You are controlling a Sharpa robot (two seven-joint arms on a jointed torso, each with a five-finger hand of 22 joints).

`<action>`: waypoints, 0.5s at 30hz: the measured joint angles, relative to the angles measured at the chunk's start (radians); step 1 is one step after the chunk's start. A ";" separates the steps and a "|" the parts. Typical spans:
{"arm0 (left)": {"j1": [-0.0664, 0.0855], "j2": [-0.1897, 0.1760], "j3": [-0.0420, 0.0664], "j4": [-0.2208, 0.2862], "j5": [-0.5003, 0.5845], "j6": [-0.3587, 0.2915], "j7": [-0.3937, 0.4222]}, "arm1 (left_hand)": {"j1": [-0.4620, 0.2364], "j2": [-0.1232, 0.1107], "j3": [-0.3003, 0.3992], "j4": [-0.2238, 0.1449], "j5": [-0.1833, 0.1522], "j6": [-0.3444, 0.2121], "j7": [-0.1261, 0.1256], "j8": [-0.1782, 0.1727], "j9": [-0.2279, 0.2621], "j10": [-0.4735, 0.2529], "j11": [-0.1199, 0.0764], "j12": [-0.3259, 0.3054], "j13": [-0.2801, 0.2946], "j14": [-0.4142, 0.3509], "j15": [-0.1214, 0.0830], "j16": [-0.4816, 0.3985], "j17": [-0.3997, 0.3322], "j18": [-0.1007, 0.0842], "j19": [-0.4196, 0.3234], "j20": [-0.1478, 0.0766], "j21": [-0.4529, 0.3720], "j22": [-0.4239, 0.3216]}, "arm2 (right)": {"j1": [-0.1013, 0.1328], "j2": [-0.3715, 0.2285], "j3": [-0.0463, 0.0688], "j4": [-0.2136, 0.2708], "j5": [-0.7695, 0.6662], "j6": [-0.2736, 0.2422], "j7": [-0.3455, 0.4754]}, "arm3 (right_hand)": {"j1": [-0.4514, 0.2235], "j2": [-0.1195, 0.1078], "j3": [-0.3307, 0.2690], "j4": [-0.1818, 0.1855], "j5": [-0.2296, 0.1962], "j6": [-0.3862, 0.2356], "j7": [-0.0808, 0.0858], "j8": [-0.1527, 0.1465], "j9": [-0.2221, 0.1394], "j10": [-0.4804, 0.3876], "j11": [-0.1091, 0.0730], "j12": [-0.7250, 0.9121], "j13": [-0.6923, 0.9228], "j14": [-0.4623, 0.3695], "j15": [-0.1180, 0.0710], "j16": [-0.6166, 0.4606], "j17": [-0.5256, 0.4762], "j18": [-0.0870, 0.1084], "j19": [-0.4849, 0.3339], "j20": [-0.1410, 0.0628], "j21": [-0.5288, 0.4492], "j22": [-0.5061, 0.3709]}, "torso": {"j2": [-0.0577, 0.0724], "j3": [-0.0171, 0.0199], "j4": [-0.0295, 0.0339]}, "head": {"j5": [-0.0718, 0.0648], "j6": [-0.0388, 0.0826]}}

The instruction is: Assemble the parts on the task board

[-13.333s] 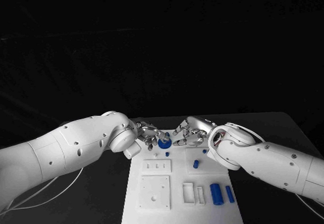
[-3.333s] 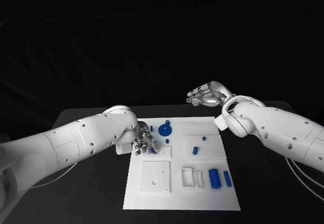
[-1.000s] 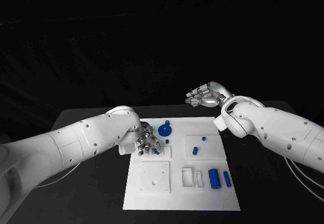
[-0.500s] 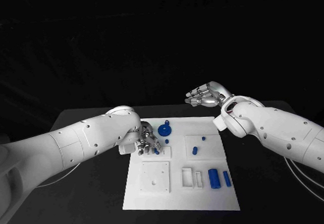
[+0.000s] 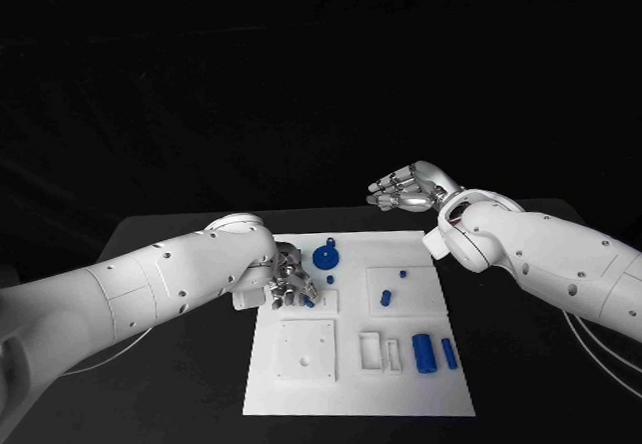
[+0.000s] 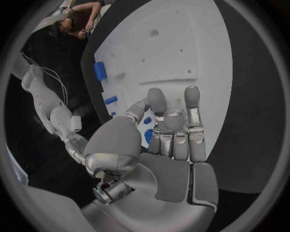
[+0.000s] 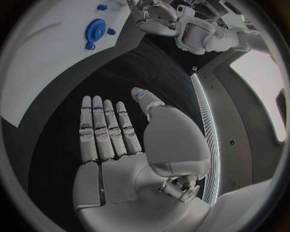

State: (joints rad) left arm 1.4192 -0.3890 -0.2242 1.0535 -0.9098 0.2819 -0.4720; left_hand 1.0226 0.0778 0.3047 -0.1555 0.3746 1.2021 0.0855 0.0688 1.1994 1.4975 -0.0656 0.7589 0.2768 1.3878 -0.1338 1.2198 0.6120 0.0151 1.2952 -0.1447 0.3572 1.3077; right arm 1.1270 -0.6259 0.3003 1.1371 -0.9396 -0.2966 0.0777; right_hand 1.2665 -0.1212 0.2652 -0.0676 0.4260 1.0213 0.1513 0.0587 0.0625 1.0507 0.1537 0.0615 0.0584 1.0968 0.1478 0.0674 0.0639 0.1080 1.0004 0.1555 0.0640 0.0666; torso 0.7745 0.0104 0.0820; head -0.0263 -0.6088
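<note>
The white task board (image 5: 352, 401) lies in the middle of the black table. My left hand (image 5: 291, 287) is down on its far-left part, by a small raised plate. In the left wrist view a small blue peg (image 6: 147, 136) sits between the thumb and fingers (image 6: 158, 104) of that hand, apparently pinched. My right hand (image 5: 404, 190) hangs in the air past the board's far right corner, holding nothing. Its fingers are stretched out flat and the thumb stands apart (image 7: 111, 133). A round blue disc part (image 5: 328, 255) lies just beyond the left hand.
Elsewhere on the board are a short blue peg (image 5: 386, 299), a tiny blue pin (image 5: 404, 274), a thick blue cylinder (image 5: 425, 354) and a thinner one (image 5: 449, 352). A square white plate (image 5: 309, 351) and slotted white blocks (image 5: 373, 351) are nearer to me.
The left hand's fingers have moved from the blue disc to the small raised plate. The right hand has moved from beside the blue disc to past the board's far right corner.
</note>
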 measured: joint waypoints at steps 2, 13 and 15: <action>0.000 -0.004 0.000 0.006 -0.002 -0.004 0.000 | 0.000 0.000 0.000 0.000 0.000 0.000 0.000 0.000 0.000 0.000 0.000 0.000 -0.001 0.000 0.000 0.000 0.000 0.000 0.000 0.000 0.000 0.000 | 0.000 0.000 0.000 0.000 0.000 0.000 0.000 | 0.000 0.000 0.000 0.000 0.000 0.000 0.000 0.000 0.000 0.000 0.000 0.000 0.000 0.000 0.000 0.000 0.000 0.000 0.000 0.000 0.000 0.000 | 0.000 0.0000 0.0000 | 0.000 0.000; -0.002 -0.012 0.000 0.021 -0.012 -0.023 0.004 | 0.000 0.000 0.001 -0.001 0.000 0.000 0.000 0.000 0.000 0.000 0.000 0.000 -0.001 0.000 0.000 0.000 0.000 0.000 0.000 0.000 0.000 0.000 | -0.001 0.000 0.000 0.000 0.000 0.000 0.000 | 0.000 0.000 0.000 0.000 0.000 0.000 0.000 0.000 0.000 0.000 0.000 0.000 0.000 0.000 0.000 0.000 0.000 0.000 0.000 0.000 0.000 0.000 | 0.000 -0.0006 0.0005 | 0.000 -0.001; -0.002 -0.012 0.000 0.021 -0.014 -0.025 0.005 | 0.000 0.000 0.001 -0.001 0.000 0.000 0.000 0.000 0.000 0.000 0.000 0.000 -0.001 0.000 0.001 0.000 0.000 0.000 0.000 0.000 0.000 0.000 | -0.002 0.000 0.000 -0.001 0.000 0.001 0.000 | 0.000 0.000 0.000 0.000 0.000 0.000 0.000 0.000 0.000 0.000 0.000 0.000 0.000 0.000 0.000 0.000 0.000 0.000 0.000 0.000 0.000 0.000 | 0.000 -0.0007 0.0003 | 0.001 -0.002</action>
State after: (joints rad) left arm 1.4170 -0.4007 -0.2245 1.0747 -0.9234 0.2566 -0.4671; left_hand 1.0226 0.0778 0.3057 -0.1566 0.3745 1.2021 0.0855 0.0687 1.1995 1.4975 -0.0656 0.7589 0.2760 1.3878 -0.1333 1.2198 0.6121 0.0150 1.2953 -0.1447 0.3573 1.3079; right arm 1.1254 -0.6261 0.3003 1.1364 -0.9396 -0.2961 0.0776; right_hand 1.2665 -0.1212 0.2652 -0.0676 0.4260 1.0211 0.1514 0.0587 0.0626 1.0507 0.1537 0.0615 0.0584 1.0968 0.1478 0.0675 0.0639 0.1079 1.0004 0.1555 0.0640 0.0665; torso 0.7745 0.0097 0.0823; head -0.0253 -0.6103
